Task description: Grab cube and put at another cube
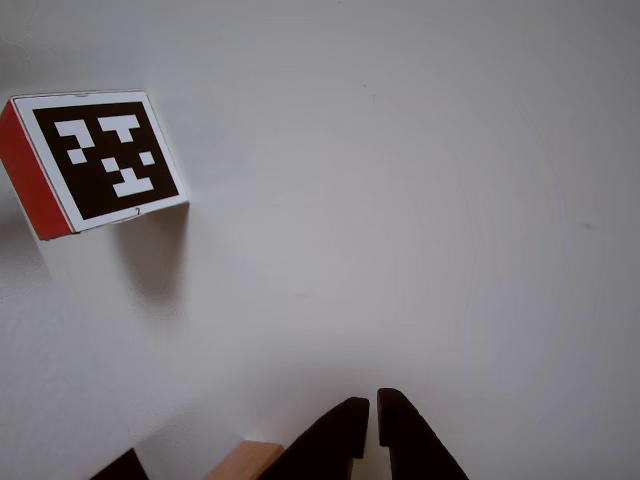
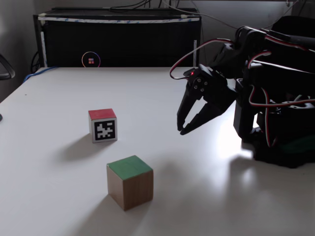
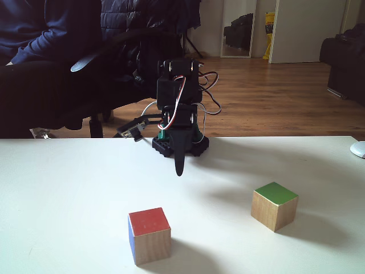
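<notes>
I see the wooden cube (image 2: pixel 130 181) sitting flat on the white table, green side up. The other cube (image 2: pixel 103 125), red on top, sits apart from it.

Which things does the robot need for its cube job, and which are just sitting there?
Needed:
green-topped wooden cube
red-topped marker cube
gripper, empty, above the table

Just there:
black box behind the table
white thing at the table's edge
</notes>
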Robot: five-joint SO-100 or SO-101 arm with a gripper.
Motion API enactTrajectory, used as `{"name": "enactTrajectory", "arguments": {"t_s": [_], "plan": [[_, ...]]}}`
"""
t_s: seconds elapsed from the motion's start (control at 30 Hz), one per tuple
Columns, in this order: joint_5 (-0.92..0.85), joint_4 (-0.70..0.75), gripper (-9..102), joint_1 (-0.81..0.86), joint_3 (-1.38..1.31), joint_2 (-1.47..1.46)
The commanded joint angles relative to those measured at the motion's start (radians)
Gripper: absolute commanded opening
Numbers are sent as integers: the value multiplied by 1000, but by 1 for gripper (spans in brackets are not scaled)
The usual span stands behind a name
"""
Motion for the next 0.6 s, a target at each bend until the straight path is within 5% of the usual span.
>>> {"name": "enactTrajectory", "arguments": {"t_s": [0.0,0.57], "plan": [[74,0,0,-147,-17,5],[78,-31,0,-137,-12,5]]}}
